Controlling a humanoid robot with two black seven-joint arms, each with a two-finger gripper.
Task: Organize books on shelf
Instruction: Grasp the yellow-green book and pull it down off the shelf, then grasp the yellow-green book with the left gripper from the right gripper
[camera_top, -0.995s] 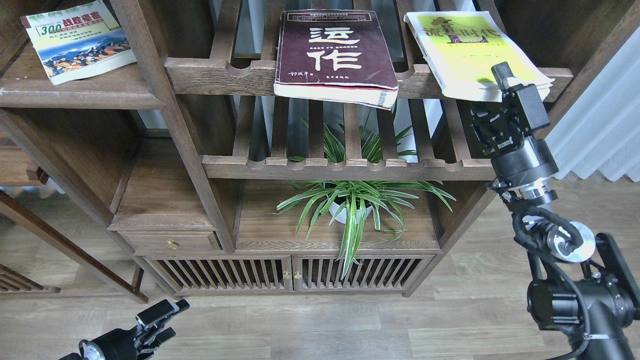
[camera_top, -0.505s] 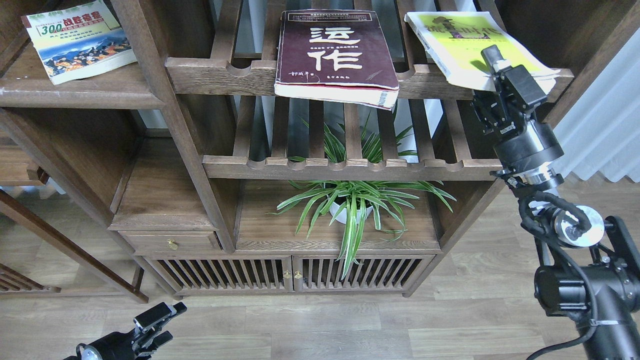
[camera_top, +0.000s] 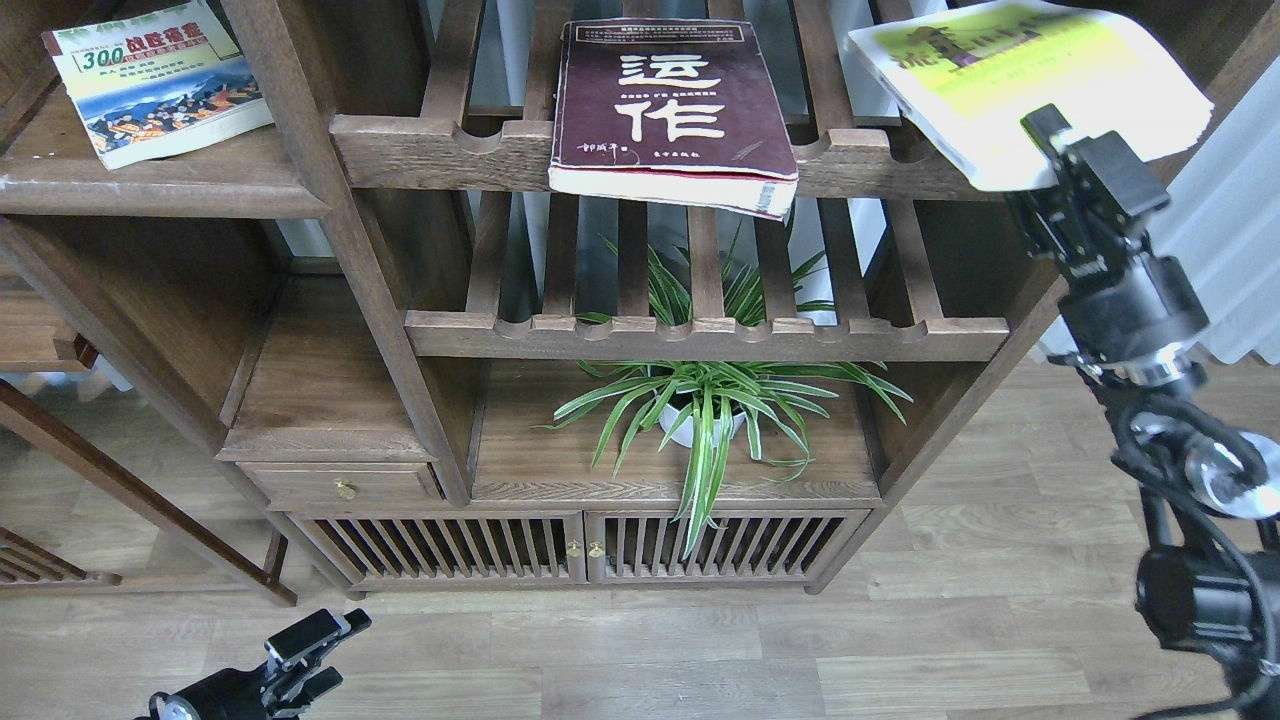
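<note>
My right gripper is shut on the front edge of the yellow-green, white-edged book and holds it tilted in the air at the top right, clear of the rack. The thick maroon book with white characters lies flat on the upper slatted rack, overhanging its front rail. The smaller "300" book lies on the solid dark-brown shelf at the top left. My left gripper hangs low at the bottom left above the floor, empty; its fingers are wide open.
A lower slatted rack sits under the upper one. A potted spider plant stands on the board below it. A small drawer and slatted doors are underneath. A white curtain hangs at the right.
My right gripper has lifted the yellow-green book off the upper rack and carried it up and to the right. The left gripper has barely moved.
</note>
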